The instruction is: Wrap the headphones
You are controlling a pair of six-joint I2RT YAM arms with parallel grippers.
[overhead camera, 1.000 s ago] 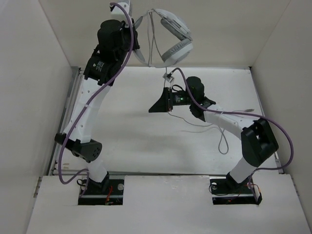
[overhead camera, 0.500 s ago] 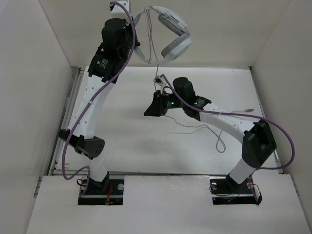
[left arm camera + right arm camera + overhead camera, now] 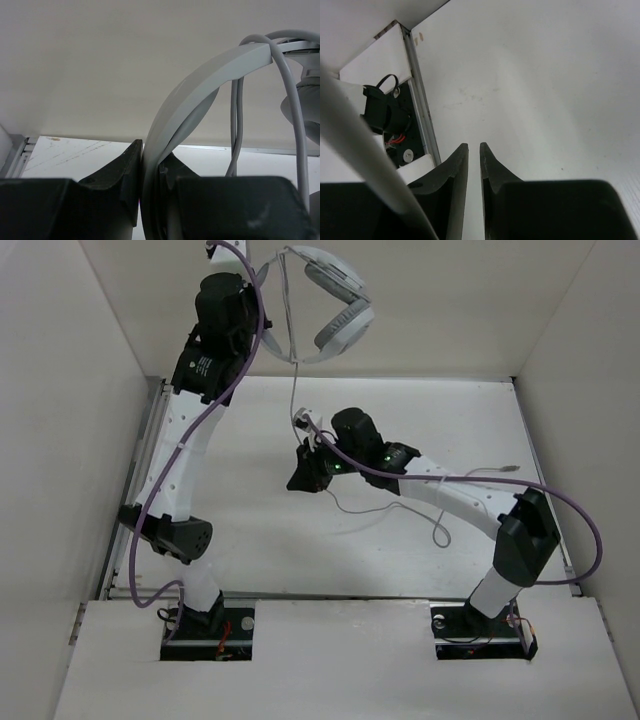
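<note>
**Headphones carried to the left, right arm follows with narrowing jaws**

On the left, the left gripper (image 3: pixel 150 150) has moved a little to the left and toward the far wall since a second ago. It takes along the white and light-grey over-ear headphones (image 3: pixel 335 300). Its jaws are tight on the curved grey headband (image 3: pixel 200 85), so the headphones hang in the air above the far edge of the white bench (image 3: pixel 250 530) and touch nothing else. The thin grey cable (image 3: pixel 293 370) drops from them, and it hangs more to the left than before.

In the middle, the right gripper (image 3: pixel 474 150) has swung left too and now sits just beside the hanging cable. Its jaws have come closer together and leave only a slim gap. I see nothing between the tips, and a blurred grey band passes to the side of them. My judgement is that the right arm is lining up to take the cable for a turn around the headband. That grip is not yet made.

On the right, the slack cable on the bench has been pulled to the left, while the plug (image 3: pixel 510 468) lies near the right edge.

The count is one pair of headphones with two padded earcups, one grey cable, one plug, two arms and two thick purple arm cables (image 3: pixel 190 440).
</note>
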